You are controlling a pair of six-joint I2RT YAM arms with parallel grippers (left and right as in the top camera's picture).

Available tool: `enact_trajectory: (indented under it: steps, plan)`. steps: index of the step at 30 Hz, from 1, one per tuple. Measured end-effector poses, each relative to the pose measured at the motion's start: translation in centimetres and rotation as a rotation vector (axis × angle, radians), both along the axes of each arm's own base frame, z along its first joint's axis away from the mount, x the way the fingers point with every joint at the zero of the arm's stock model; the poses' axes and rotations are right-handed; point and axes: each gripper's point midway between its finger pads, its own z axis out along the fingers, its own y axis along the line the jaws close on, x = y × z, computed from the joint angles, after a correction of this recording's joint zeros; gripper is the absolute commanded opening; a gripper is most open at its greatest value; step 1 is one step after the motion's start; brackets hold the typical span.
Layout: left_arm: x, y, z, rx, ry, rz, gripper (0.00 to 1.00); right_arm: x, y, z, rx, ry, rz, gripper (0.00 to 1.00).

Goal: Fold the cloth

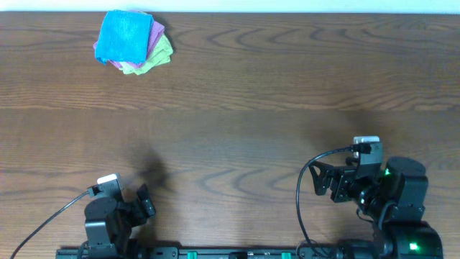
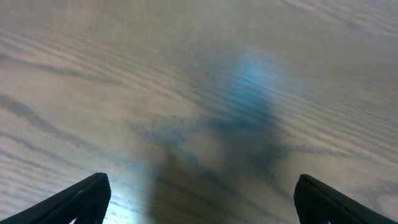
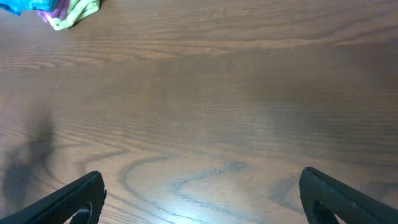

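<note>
Left gripper point(image 2: 202, 193) and right gripper point(image 3: 202, 186) both spread wide, holding nothing, at the near edge of the bench point(image 1: 287, 108). Cloth point(image 1: 123, 36) lies folded at the far left, stacked on a purple cloth point(image 1: 156, 33) and a yellow-green cloth point(image 1: 161, 57); I judge the fold done.

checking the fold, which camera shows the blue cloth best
The overhead view: the blue cloth lies whole atop the purple cloth and yellow-green cloth. The right wrist view catches only a sliver at its top-left edge; the left wrist view shows none of it.
</note>
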Motion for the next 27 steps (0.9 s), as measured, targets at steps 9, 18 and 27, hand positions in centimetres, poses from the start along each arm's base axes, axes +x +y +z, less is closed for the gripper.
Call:
enact_trajectory:
  steps: [9,18,27]
  plan:
    - [0.7,0.0,0.2,0.064,-0.054,-0.052,0.95,0.0,0.0,0.0,0.0,0.0,0.0,0.99]
    - [1.2,-0.2,-0.3,0.116,-0.054,-0.114,0.96,0.0,0.0,0.0,0.0,0.0,0.0,0.99]
    - [1.3,-0.5,-0.6,0.182,-0.048,-0.189,0.95,0.0,0.0,0.0,0.0,0.0,0.0,0.99]
